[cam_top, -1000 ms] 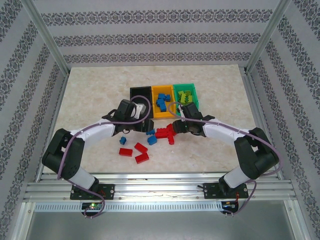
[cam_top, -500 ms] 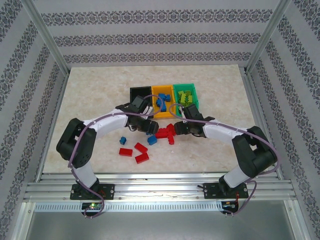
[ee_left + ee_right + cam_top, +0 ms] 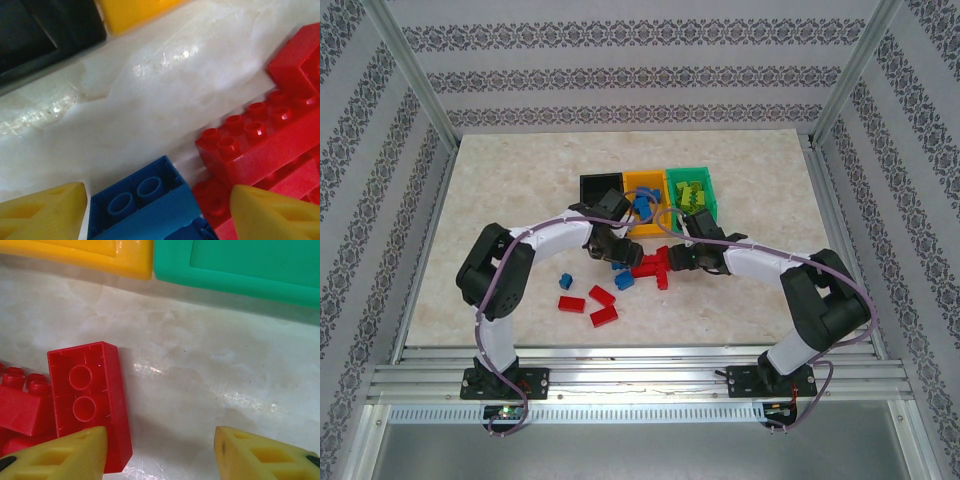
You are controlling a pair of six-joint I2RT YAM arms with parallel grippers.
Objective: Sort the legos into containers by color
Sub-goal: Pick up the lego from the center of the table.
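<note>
My left gripper (image 3: pixel 611 251) hangs low over the mixed lego pile, open. An upside-down blue lego (image 3: pixel 145 205) lies between its yellow fingers (image 3: pixel 45 215), close to the left one and apart from the right one. Red legos (image 3: pixel 260 145) press against that blue one. My right gripper (image 3: pixel 676 258) is open over bare table, its left finger (image 3: pixel 55 455) at the end of an upside-down red lego (image 3: pixel 87 395). The black bin (image 3: pixel 600 187), orange-yellow bin (image 3: pixel 654 228) and green bin (image 3: pixel 710 196) stand side by side just beyond. Blue legos lie in the orange-yellow bin, yellow-green ones in the green bin.
Loose legos lie nearer the arms: a blue one (image 3: pixel 566 281), another blue one (image 3: pixel 623 281), and red ones (image 3: pixel 571 304), (image 3: pixel 603 295), (image 3: pixel 604 317). A metal frame and patterned walls ring the marble-look table (image 3: pixel 770 180).
My left gripper has swung right from beside the black bin and come down over the blue lego at the pile's left side. The right gripper has barely shifted.
</note>
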